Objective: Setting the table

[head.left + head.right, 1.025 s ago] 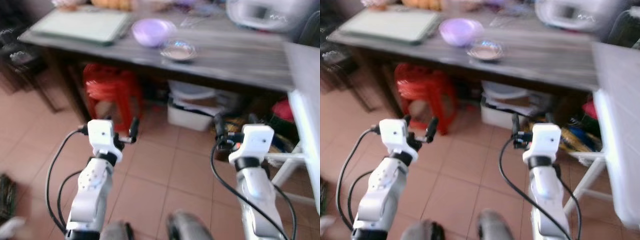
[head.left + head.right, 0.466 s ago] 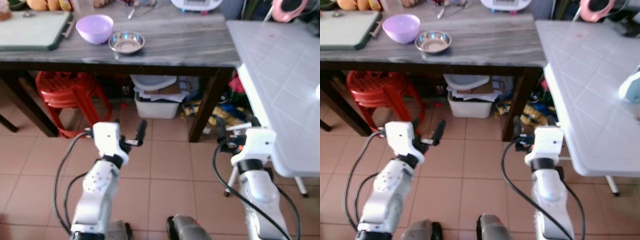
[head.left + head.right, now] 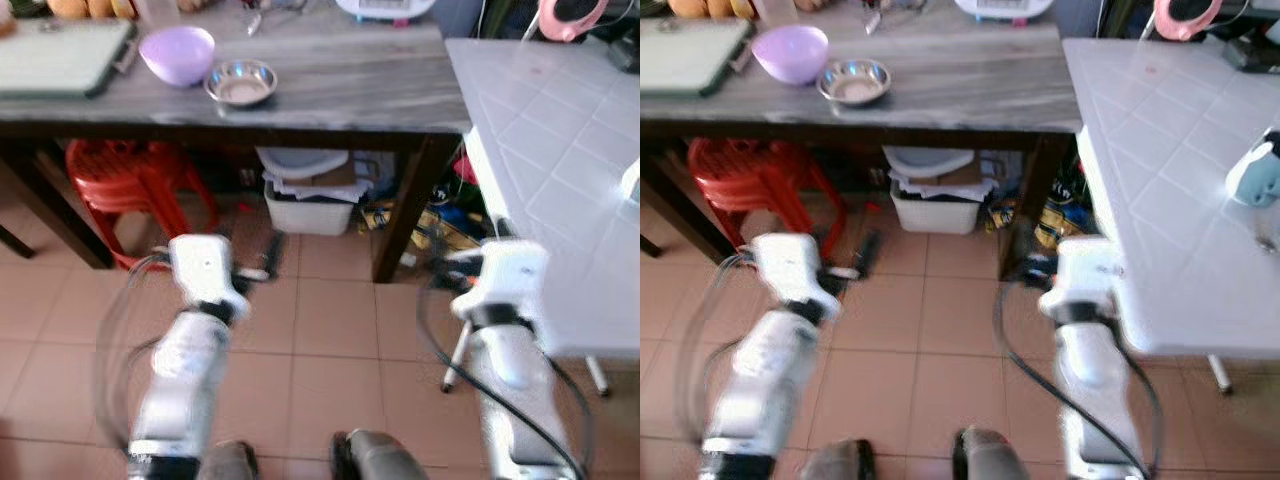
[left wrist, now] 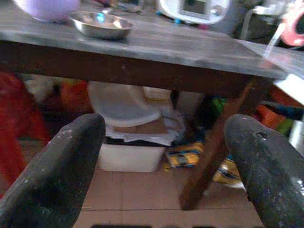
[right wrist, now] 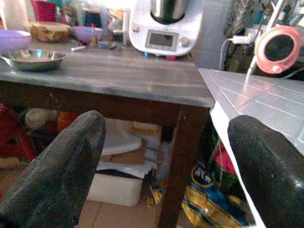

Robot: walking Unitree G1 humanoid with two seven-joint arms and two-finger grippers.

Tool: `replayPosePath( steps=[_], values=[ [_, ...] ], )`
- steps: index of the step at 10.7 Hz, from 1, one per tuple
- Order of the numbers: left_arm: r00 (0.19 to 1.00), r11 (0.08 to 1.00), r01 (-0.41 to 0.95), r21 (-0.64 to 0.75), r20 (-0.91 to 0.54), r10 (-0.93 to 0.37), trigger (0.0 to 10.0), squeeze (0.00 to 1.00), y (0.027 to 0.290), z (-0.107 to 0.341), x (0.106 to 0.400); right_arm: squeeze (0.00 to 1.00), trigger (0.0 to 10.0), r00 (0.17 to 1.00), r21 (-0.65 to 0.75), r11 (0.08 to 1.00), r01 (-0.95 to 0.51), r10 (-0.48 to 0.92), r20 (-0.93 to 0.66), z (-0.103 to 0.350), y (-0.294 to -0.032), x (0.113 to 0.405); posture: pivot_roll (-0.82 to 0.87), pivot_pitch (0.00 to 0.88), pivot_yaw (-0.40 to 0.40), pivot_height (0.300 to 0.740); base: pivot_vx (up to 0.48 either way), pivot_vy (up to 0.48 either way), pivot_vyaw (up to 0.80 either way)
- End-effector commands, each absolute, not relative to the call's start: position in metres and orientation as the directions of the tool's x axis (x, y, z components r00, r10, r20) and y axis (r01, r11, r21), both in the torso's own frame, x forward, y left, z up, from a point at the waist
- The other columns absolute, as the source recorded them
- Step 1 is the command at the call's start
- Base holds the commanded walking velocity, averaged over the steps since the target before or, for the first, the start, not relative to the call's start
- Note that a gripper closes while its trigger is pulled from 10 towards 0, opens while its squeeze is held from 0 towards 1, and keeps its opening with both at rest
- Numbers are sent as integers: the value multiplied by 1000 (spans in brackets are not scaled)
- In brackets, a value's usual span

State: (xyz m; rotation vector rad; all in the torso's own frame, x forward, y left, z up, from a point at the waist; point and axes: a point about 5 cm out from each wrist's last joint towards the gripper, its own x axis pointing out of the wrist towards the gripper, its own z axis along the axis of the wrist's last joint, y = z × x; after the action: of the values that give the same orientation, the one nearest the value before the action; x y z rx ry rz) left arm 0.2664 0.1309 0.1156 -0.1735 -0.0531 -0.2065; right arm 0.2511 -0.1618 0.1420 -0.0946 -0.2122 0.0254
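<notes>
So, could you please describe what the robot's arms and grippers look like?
Both arms are silver with white, boxy wrist housings and looping black cables. The left gripper and right gripper each have two thick, rounded black fingers with a matte, slightly speckled surface.

Red stool [image 3: 130,180] and white bin [image 3: 308,205] under table.

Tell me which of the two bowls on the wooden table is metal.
The steel bowl, shiny and shallow, nearer the table's front edge. The purple bowl beside it, toward the cutting board, is deeper and looks like plastic.
</notes>
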Motion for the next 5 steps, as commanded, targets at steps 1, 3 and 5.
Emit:
replayPosePath(
  steps=[1,3,5],
  values=[
    [976,961,214,-175,66,-205,10000,0,127,117,264,0,10000,977,-124,992,3,23,214,143,-170,252,-98,175,36,740,0,-398,0],
    [976,961,214,-176,66,-206,10000,0,127,117,265,0,10000,978,-116,993,13,12,207,141,-171,255,-93,168,36,740,0,-405,0],
    [975,960,218,-173,71,-209,10000,0,127,119,266,0,10000,979,-114,993,6,17,205,140,-169,255,-89,168,33,740,0,-403,0]
  ],
)
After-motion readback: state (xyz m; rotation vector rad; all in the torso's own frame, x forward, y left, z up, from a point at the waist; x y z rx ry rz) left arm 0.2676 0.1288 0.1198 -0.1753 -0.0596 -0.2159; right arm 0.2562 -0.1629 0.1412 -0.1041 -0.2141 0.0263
